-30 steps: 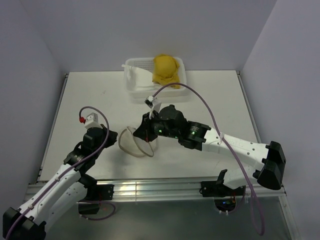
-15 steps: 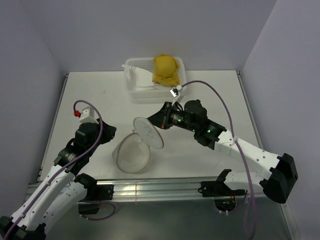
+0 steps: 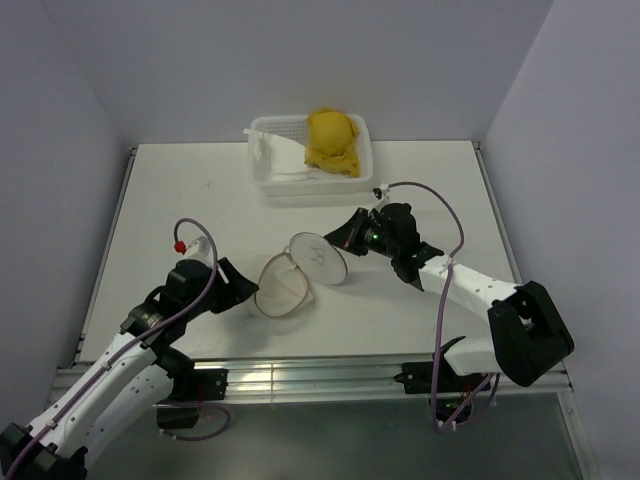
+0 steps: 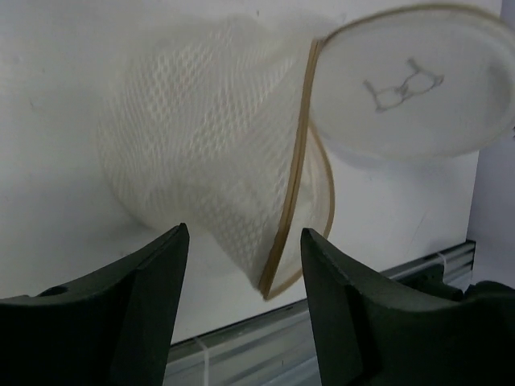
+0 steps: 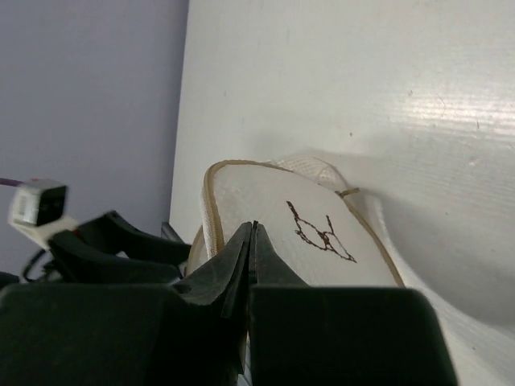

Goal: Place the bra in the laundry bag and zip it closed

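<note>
While the left gripper (image 4: 241, 241) stands with its jaws spread and clasps nothing, we see the laundry bag (image 4: 201, 145) lying on its side on the table (image 3: 180, 200), just beyond those fingertips. Our right gripper (image 5: 251, 229) is clenched tight, its tips against the edge of the disc lid (image 3: 318, 258); whether it pinches the fabric we cannot tell. That lid tilts up off the bag's mouth, joined at one side. We find the bra (image 3: 332, 138) well apart, heaped in the white basket (image 3: 300, 187) at the far edge, beside a white cloth (image 3: 280, 155).
</note>
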